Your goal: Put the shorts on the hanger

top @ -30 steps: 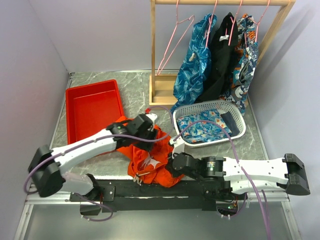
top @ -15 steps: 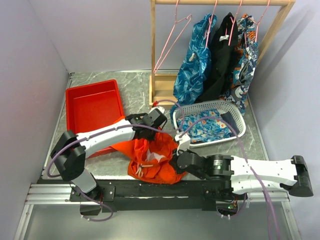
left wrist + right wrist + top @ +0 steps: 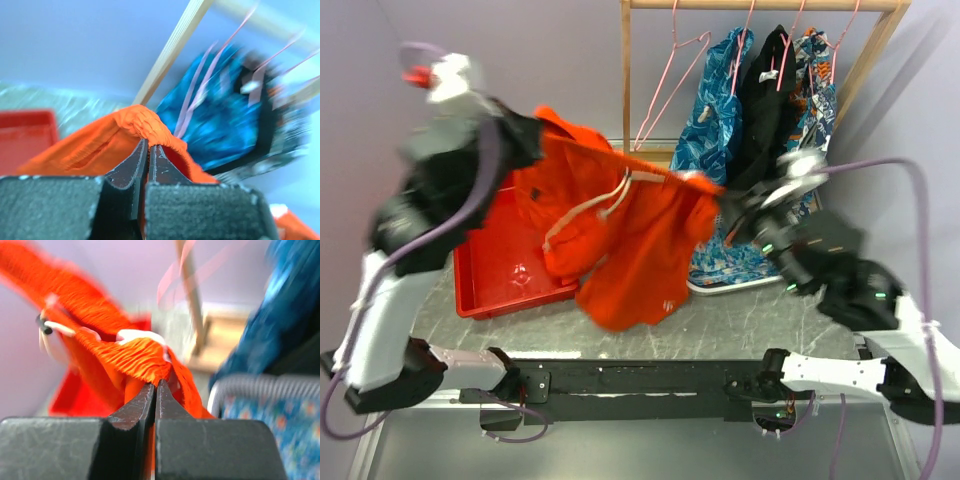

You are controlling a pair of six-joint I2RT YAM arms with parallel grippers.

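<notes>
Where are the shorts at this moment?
In the top view the shorts hang mid-air, waistband stretched between the left gripper and right gripper, above the red bin's right edge and in front of the wooden rack.

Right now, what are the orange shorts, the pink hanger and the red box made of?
The shorts look like soft matte cloth: they droop and the waistband crinkles. The hanger seems to be coated wire, maybe plastic, since it is so thin. The red box looks like hard plastic, with a faint shine inside.

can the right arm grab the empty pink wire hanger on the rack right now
Probably not: the right gripper is shut on the orange-red fabric shorts, though the pink wire hanger hangs just behind.
</notes>
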